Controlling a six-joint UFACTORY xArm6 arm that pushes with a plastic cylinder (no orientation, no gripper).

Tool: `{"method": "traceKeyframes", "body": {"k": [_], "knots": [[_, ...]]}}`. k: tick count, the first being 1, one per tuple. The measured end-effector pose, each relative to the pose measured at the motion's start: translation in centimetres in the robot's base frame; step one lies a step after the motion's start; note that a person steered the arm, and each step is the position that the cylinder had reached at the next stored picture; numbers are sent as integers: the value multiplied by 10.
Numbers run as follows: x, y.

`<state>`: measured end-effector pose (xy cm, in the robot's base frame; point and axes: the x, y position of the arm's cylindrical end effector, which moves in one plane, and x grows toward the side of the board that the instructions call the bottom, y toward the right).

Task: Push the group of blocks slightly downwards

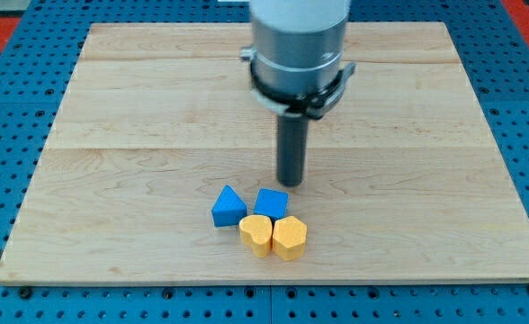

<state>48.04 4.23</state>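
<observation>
A group of several blocks lies near the view's bottom centre on the wooden board (112, 126). A blue triangular block (228, 207) is at the group's left. A blue cube (270, 203) is to its right. A yellow rounded block (256, 234) and a yellow hexagonal block (290, 237) sit just below them, side by side and touching. My tip (291, 183) is just behind the blue cube, with a very small gap to it or touching it.
The arm's grey cylindrical body (299, 45) hangs over the board's upper centre. A blue perforated table (4, 108) surrounds the board on all sides.
</observation>
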Motion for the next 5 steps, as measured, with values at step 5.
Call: {"method": "traceKeyframes", "body": {"k": [5], "knots": [[-181, 63]]}}
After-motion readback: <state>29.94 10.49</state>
